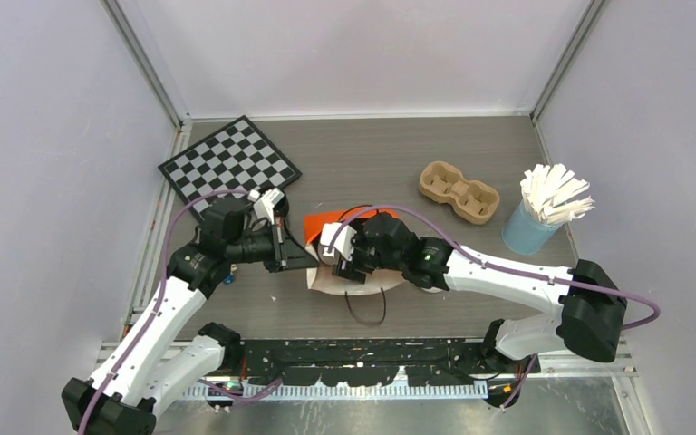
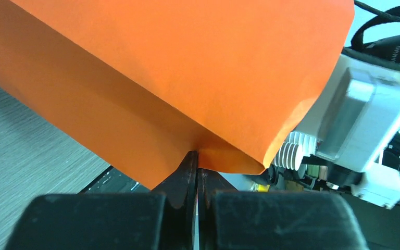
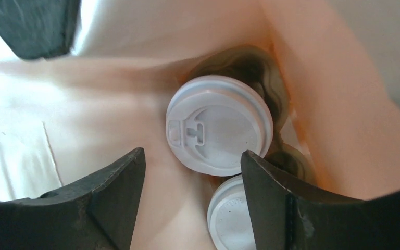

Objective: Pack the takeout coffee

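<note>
left gripper (image 2: 197, 162) clamped on the lower edge of the orange bag (image 2: 187, 67), right gripper (image 3: 192, 156) spread wide inside the bag, takeout coffee (image 3: 219, 122) at centre frame just past its fingertips, not gripped, second white lid (image 3: 232, 216) directly below it.

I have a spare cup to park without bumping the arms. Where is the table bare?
Bare tabletop at the back, between the checkerboard and the cardboard cup carrier; also a near strip in front of the orange bag, crossed by the bag's handle loop. Crowded: the middle, where both arms meet at the bag.
</note>
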Tool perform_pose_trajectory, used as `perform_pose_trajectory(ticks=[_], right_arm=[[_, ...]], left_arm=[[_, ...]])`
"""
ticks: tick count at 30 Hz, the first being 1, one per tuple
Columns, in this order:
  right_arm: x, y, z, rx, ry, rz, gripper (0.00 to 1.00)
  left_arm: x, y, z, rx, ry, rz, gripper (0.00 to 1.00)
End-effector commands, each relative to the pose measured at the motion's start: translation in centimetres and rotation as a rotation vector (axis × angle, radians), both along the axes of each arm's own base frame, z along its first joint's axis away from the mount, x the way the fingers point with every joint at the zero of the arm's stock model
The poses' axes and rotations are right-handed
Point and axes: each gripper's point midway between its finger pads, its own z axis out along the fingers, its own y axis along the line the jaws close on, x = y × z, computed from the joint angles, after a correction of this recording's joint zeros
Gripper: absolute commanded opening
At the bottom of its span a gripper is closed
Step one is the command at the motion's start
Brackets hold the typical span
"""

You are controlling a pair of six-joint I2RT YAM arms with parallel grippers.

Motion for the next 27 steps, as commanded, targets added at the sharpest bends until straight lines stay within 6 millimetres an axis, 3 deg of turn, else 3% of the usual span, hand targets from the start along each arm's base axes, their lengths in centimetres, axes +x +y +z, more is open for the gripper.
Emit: perform_pose_trajectory(ticks=[1, 3, 8, 10, 27], right_arm=[[0.8, 0.8, 0.6, 0.04, -0.093, 0.037, 0.72], [1.5, 1.0, 0.9, 0.049, -0.127, 0.024, 0.71], [2.3, 1.4, 1.1, 0.052, -0.161, 0.012, 0.44], [2.1, 1.7, 0.9, 0.053, -0.151, 0.027, 0.39], [3.8, 4.5, 0.8, 0.15, -0.137, -0.049, 0.27]], left_arm=[[-0.8, -0.3, 1.4, -0.016, -0.023, -0.068, 0.0], [-0.6, -0.4, 1.7, -0.021, -0.021, -0.065, 0.0], [-0.1, -0.7, 2.0, -0.046, -0.012, -0.04, 0.0], [0.1, -0.8, 2.0, -0.061, -0.003, -0.029, 0.0], [0.5, -0.9, 1.6, -0.069, 0.025, 0.007, 0.0]])
